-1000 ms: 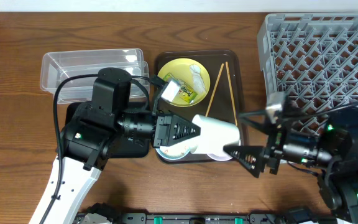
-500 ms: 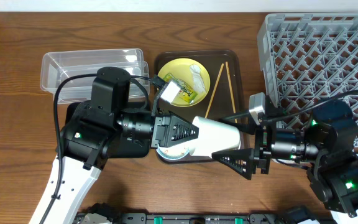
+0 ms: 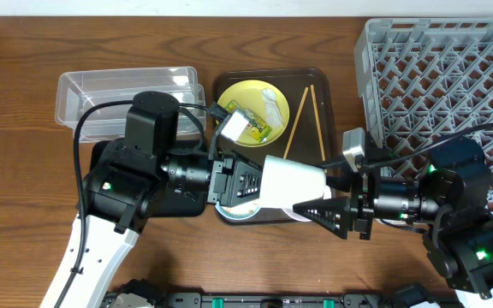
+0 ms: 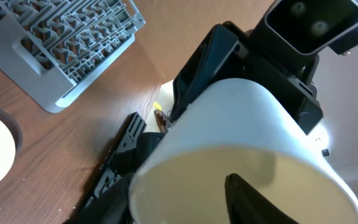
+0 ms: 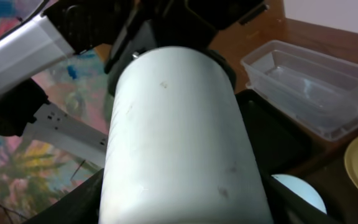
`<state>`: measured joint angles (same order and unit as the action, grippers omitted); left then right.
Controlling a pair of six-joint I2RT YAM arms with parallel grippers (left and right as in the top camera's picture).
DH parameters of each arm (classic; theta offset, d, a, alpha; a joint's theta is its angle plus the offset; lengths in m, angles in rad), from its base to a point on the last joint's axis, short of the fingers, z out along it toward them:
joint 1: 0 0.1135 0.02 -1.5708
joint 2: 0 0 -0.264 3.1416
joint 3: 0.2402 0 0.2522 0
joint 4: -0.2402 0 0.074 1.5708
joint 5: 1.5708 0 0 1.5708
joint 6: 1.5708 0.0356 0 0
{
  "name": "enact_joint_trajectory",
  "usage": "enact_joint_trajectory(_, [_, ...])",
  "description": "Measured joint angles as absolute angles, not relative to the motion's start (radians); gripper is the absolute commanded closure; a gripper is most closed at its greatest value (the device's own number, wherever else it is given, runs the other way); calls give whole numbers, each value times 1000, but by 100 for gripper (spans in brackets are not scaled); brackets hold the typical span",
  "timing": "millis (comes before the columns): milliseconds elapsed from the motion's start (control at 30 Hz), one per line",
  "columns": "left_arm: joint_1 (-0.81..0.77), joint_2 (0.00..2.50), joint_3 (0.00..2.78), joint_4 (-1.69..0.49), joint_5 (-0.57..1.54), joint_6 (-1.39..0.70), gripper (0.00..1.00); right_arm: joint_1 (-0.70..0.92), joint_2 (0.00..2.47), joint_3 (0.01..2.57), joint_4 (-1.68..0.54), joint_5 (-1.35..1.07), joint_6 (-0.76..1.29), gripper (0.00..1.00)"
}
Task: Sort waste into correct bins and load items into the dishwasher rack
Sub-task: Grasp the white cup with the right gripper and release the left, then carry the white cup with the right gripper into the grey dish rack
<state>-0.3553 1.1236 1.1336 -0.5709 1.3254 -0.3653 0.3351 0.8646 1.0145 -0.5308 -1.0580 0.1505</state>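
The small white bowl (image 3: 294,181) lies on its side in the air above the brown tray's front edge. My left gripper (image 3: 251,184) has opened around its rim, one finger inside it (image 4: 247,199). My right gripper (image 3: 322,190) has its fingers against both sides of the bowl's base (image 5: 179,137). The yellow plate (image 3: 251,101) holds the printed wrapper (image 3: 259,130) and a white paper scrap (image 3: 272,104). Two chopsticks (image 3: 299,120) lie beside it. The light-blue bowl (image 3: 238,210) sits under the white bowl. The grey rack (image 3: 443,77) is at the right. No grains show.
The clear tub (image 3: 101,94) stands at the back left. The black tray (image 3: 105,154) lies in front of it, mostly under my left arm. The brown serving tray (image 3: 328,94) is in the middle. The rack's corner is close behind my right arm.
My right gripper moved left to the white bowl, then its fingers drew in against the bowl's sides. My left arm stayed still while its gripper opened to let the bowl go.
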Motion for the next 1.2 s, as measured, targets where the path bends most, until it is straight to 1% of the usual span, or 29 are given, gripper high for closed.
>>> enact_joint_trajectory(133, [-355, 1124, 1134, -571, 1322, -366, 48, 260, 839, 1015, -622, -1054, 150, 42])
enact_joint_trajectory(233, [-353, 1124, 1134, -571, 1314, -366, 47, 165, 804, 1015, -713, -1020, 152, 45])
enact_joint_trajectory(500, [-356, 1123, 1134, -572, 1330, -366, 47, -87, 776, 1015, -892, -902, 157, 48])
enact_joint_trajectory(600, [-356, 1123, 1134, -578, 1332, -366, 47, -170, 776, 1015, -1001, -769, 183, 49])
enact_joint_trajectory(667, [-356, 1123, 1134, -579, 1333, -366, 47, -210, 776, 1015, -1062, -652, 212, 49])
enact_joint_trajectory(700, [-356, 1123, 1134, -579, 1333, -366, 47, -237, 776, 1015, -1093, -553, 239, 48])
enact_joint_trajectory(967, [-356, 1123, 1134, -579, 1333, -366, 46, -308, 784, 1015, -1157, -120, 368, 48])
enact_joint_trajectory(1067, [-356, 1123, 1134, -579, 1333, -366, 46, -314, 811, 1015, -1172, -10, 398, 48])
enact_joint_trajectory(1200, [-356, 1123, 1134, -579, 1333, -366, 46, -314, 902, 1015, -1180, 29, 414, 49])
